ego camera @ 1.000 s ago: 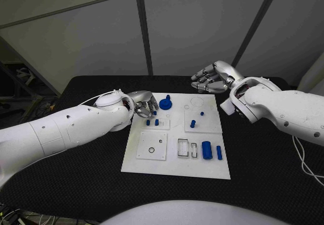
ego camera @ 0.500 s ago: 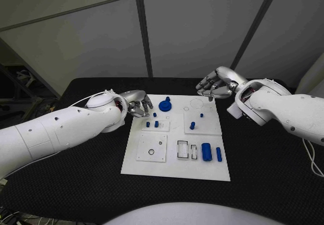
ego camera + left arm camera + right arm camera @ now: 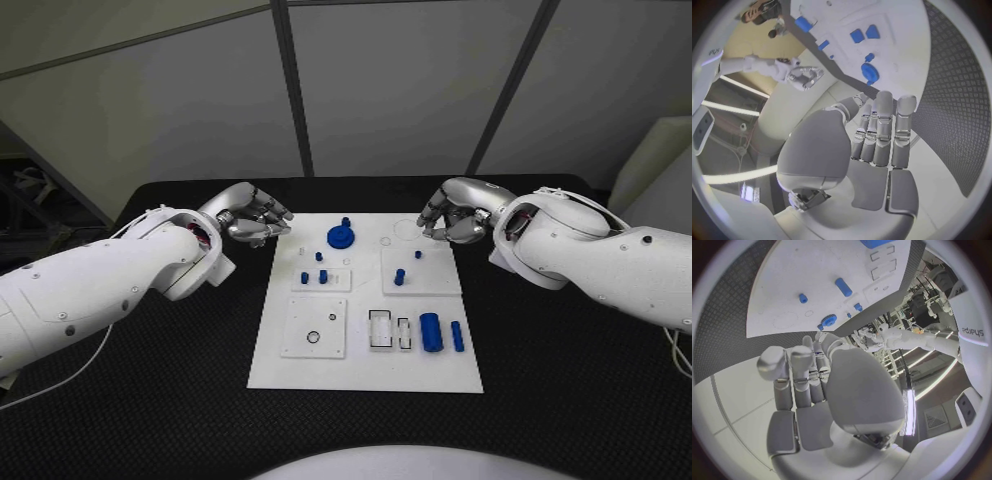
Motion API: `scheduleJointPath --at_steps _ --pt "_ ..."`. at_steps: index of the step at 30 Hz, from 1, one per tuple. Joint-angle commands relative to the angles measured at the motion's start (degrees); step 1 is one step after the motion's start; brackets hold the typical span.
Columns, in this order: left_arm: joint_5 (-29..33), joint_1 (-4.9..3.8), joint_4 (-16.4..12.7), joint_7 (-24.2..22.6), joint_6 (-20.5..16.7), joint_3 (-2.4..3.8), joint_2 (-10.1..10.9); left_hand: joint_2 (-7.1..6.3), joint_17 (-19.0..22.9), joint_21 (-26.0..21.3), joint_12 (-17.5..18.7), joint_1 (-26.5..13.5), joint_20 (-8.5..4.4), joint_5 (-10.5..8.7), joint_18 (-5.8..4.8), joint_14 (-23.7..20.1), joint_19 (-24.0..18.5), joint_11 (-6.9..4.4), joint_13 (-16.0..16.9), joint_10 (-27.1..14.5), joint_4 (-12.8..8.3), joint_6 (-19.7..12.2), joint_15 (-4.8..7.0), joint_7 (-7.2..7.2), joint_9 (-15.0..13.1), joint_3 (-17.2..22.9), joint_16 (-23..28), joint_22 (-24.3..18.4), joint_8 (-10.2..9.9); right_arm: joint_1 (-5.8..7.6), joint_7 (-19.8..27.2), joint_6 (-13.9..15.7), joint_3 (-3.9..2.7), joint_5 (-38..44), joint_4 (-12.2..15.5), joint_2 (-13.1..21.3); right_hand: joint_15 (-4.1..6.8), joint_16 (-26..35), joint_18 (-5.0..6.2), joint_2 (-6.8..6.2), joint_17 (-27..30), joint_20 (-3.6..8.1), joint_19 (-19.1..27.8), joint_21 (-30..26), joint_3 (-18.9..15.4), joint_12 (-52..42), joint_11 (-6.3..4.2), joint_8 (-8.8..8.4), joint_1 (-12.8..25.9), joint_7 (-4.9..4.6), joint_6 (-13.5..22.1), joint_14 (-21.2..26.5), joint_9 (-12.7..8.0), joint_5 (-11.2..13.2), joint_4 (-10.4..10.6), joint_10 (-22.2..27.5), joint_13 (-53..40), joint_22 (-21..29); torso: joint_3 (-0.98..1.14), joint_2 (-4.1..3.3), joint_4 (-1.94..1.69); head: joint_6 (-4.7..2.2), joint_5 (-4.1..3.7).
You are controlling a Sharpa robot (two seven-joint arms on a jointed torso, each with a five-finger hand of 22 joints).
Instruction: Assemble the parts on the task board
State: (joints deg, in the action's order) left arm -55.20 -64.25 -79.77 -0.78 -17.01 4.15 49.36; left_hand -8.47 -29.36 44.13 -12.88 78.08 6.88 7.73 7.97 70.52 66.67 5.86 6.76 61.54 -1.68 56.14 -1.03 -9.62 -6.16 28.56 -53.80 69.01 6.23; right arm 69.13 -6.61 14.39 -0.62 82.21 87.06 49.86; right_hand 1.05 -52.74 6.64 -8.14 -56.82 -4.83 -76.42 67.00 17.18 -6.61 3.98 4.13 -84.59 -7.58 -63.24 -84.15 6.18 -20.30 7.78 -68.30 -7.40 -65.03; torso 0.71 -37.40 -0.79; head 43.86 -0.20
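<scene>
The white task board (image 3: 368,372) lies mid-table. On it are a blue round knob (image 3: 340,236), two short pegs (image 3: 313,277), another peg (image 3: 400,278), a thick blue cylinder (image 3: 430,325) and a thin one (image 3: 456,335). My left hand (image 3: 248,217) hovers just off the board's far left corner, fingers curled in, holding nothing. My right hand (image 3: 450,215) hangs over the far right corner, also curled and holding nothing. The left wrist view has the left hand (image 3: 876,137) with the knob (image 3: 869,72) beyond it. The right wrist view has the right hand (image 3: 807,382), a peg (image 3: 842,286) and the knob (image 3: 829,320).
Black table (image 3: 577,400) surrounds the board on all sides. Square plates with a round hole (image 3: 313,338) and rectangular slots (image 3: 379,329) sit on the board's near half. Grey wall panels stand behind the table.
The camera shifted. My left hand drew back from beside the knob to off the board's left edge. My right hand came from behind the board to its far right corner.
</scene>
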Motion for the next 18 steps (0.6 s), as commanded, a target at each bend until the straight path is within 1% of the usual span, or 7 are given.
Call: scheduleJointPath --at_steps 1,4,7,9,11,17,18 --pt "23.7 -0.07 -1.0 -11.9 -3.3 0.1 0.8 0.75 0.9 -4.1 -0.8 0.1 0.04 -0.36 1.79 -1.0 -2.3 -0.08 0.3 0.8 -0.2 0.9 -0.04 0.04 0.2 0.1 1.3 -1.9 0.4 -0.54 -4.1 -1.2 0.13 10.5 0.6 -0.3 -0.54 -2.9 -1.4 -1.08 -2.1 -0.3 -0.7 2.0 0.7 1.1 0.47 -0.64 0.2 -0.84 1.7 -3.2 -0.5 0.8 0.2 1.4 0.7 -2.0 0.0 -0.04 0.03 -0.15 -0.5" --pt "30.0 0.0 -1.8 -15.0 -2.4 0.1 1.4 0.94 1.5 -7.1 -1.7 0.2 0.05 -0.4 2.22 -1.7 -4.1 -0.27 0.6 1.4 -0.3 1.3 0.0 0.13 0.4 -0.2 2.0 -3.3 0.6 -1.2 -5.0 -1.4 0.21 12.4 0.5 -0.7 -0.9 -5.4 -1.67 -1.65 -3.9 -0.66 -1.2 3.5 1.0 1.6 0.97 -0.64 0.4 -1.3 2.9 -3.3 -0.9 1.4 0.3 2.1 1.1 -3.6 -0.05 -0.03 -0.1 -0.11 -0.79" --pt "34.0 0.11 -2.7 -17.1 -1.8 0.1 1.9 0.99 1.7 -8.0 -2.1 0.0 0.04 -0.43 2.34 -1.9 -4.6 -0.34 0.8 1.5 -0.2 1.4 0.0 0.19 0.5 -0.5 2.2 -3.7 0.7 -1.79 -5.6 -1.8 0.26 13.7 0.2 -1.2 -1.18 -7.1 -1.78 -2.02 -4.9 -0.99 -1.4 4.4 1.3 2.1 1.34 -0.6 0.5 -1.63 3.7 -3.2 -1.2 1.9 0.4 2.8 1.6 -4.6 -0.13 0.02 -0.12 0.01 -0.85" --pt "36.0 0.17 -3.3 -18.0 -1.6 0.09 2.1 1.07 1.9 -8.6 -2.4 0.1 0.02 -0.42 2.44 -2.0 -4.9 -0.38 0.8 1.5 -0.2 1.4 0.02 0.24 0.6 -0.6 2.3 -4.0 0.7 -2.12 -5.9 -2.1 0.28 14.2 -0.1 -1.6 -1.28 -7.9 -1.82 -2.15 -5.4 -1.17 -1.5 4.8 1.5 2.2 1.48 -0.55 0.5 -1.72 3.9 -3.1 -1.3 2.2 0.5 2.9 1.8 -5.0 -0.05 -0.04 -0.15 0.03 -0.82" --pt "37.4 0.21 -3.7 -18.6 -1.4 0.09 2.4 1.11 1.9 -8.9 -2.4 0.1 0.01 -0.42 2.5 -2.1 -5.1 -0.4 0.9 1.5 -0.3 1.5 0.03 0.25 0.6 -0.7 2.4 -4.1 0.7 -2.37 -6.0 -2.4 0.3 14.6 -0.4 -2.0 -1.31 -8.2 -1.84 -2.2 -5.6 -1.21 -1.5 5.0 1.6 2.2 1.49 -0.54 0.5 -1.74 4.0 -3.1 -1.4 2.2 0.5 3.0 1.8 -5.2 -0.04 -0.04 -0.21 0.02 -0.85" --pt "39.2 0.3 -4.5 -19.8 -1.5 0.09 2.9 1.18 2.1 -9.3 -2.6 0.2 -0.01 -0.41 2.53 -2.2 -5.3 -0.42 0.9 1.5 -0.3 1.6 0.04 0.27 0.6 -0.8 2.5 -4.3 0.8 -2.94 -6.3 -3.9 0.4 15.1 -1.3 -2.9 -1.36 -10.4 -2.07 -2.13 -7.2 -1.38 -2.0 6.4 2.2 2.1 1.48 -0.4 0.3 -1.66 3.8 -3.0 -1.5 2.4 0.4 2.8 2.1 -6.7 -0.05 -0.05 -0.16 0.11 -0.79" --pt "39.3 0.31 -4.6 -19.9 -1.5 0.09 2.9 1.16 2.1 -9.3 -2.7 0.2 -0.01 -0.41 2.53 -2.2 -5.3 -0.41 1.0 1.5 -0.3 1.6 0.04 0.27 0.6 -0.8 2.5 -4.3 0.8 -3.06 -6.3 -4.2 0.42 15.2 -1.4 -3.1 -1.36 -10.7 -2.1 -2.13 -7.4 -1.39 -2.1 6.6 2.3 2.1 1.47 -0.4 0.3 -1.65 3.8 -3.1 -1.5 2.5 0.4 2.8 2.2 -6.9 -0.03 -0.07 -0.1 0.11 -0.75"
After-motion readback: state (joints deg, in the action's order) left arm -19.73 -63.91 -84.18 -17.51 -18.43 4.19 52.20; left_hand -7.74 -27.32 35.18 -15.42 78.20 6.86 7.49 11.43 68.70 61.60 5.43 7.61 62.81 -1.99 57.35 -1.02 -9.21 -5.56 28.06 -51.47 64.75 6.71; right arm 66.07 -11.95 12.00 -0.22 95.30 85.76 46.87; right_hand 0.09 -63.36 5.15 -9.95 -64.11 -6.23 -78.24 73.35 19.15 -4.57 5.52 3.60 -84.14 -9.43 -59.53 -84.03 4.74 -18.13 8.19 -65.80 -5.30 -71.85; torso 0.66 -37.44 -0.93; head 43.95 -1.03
